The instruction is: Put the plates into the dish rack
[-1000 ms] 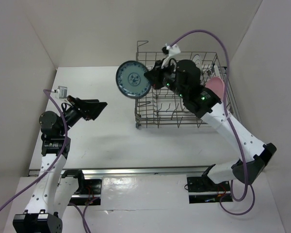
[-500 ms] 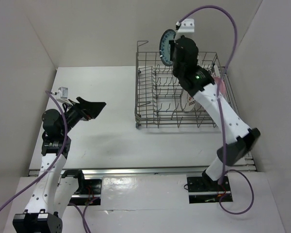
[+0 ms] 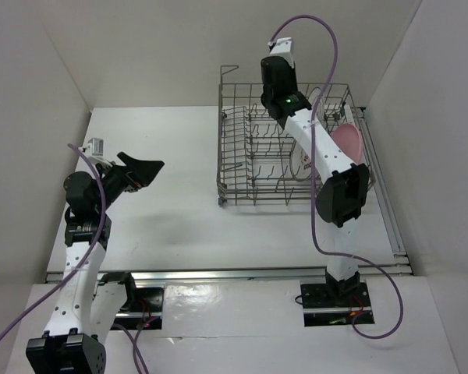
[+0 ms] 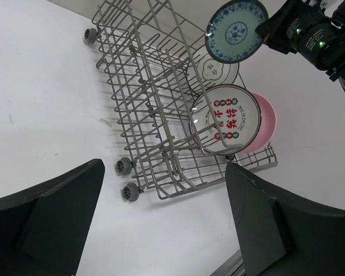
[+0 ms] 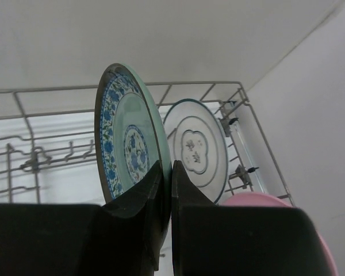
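My right gripper (image 5: pixel 167 168) is shut on the rim of the teal-green patterned plate (image 5: pixel 129 144), holding it upright over the far side of the grey wire dish rack (image 3: pixel 253 167). In the left wrist view the plate (image 4: pixel 237 30) hangs above the rack (image 4: pixel 144 98). Three plates stand in the rack: white with dark rim (image 5: pixel 196 146), white with red pattern (image 4: pixel 225 119) and pink (image 3: pixel 349 142). In the top view the right wrist (image 3: pixel 277 78) hides the teal plate. My left gripper (image 3: pixel 144 170) is open and empty, left of the rack.
The rack stands on small wheels (image 4: pixel 123 167) at the table's back right, its raised handle (image 3: pixel 228 68) on the far left corner. White walls close in behind and on the right. A metal rail (image 3: pixel 218 274) runs along the near table edge.
My right arm has swung the teal plate from left of the rack to over its far side, turning it edge-on. My left arm has shifted only slightly.
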